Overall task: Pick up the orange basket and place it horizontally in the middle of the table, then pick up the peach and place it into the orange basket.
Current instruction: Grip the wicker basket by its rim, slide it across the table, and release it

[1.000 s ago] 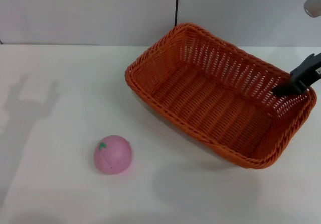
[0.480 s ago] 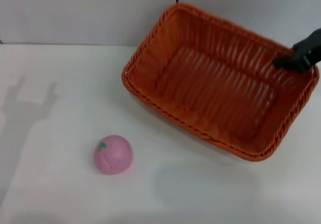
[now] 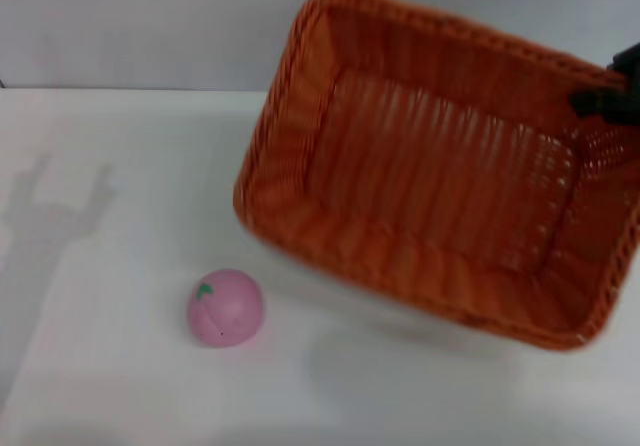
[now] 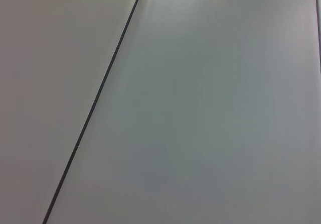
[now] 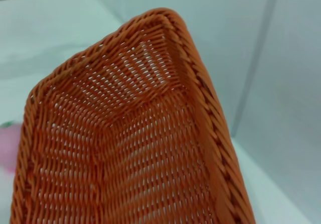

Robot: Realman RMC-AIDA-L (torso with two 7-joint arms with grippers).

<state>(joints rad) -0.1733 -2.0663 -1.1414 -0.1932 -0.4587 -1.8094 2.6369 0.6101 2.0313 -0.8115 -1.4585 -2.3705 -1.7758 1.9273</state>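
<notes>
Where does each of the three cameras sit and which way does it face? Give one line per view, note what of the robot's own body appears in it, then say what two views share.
Head view: on the robot's head, looking forward and down at the table, the peach and the tilted orange basket; the right gripper grips its far right rim.
Left wrist view: on the left arm's wrist, facing a plain wall with a dark seam; no body shows.
Right wrist view: on the right arm's wrist, looking into the basket; no fingers show.
Shared: head and right wrist views both show basket and peach.
</notes>
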